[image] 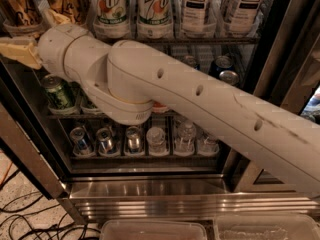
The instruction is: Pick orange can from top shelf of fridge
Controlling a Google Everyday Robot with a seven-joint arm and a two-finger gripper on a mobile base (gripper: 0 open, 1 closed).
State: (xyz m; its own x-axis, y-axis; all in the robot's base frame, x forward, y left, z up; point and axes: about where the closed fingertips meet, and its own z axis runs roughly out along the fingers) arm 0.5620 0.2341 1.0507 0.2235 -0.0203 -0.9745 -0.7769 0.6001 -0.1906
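One pincer [26, 31] at leftmost orange can [17, 6]

7Up cans [111, 6], tea bottles [197, 5], green can [57, 91], floor cables [22, 218]

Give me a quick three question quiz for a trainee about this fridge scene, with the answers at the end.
1. True or false: the orange cans stand at the right end of the top shelf.
2. Which drinks stand directly right of the orange cans? A 7Up cans; B tea cans; C milk cartons.
3. Fill in: the open gripper is at the top shelf's ____ end.
Key: 1 false; 2 A; 3 left.
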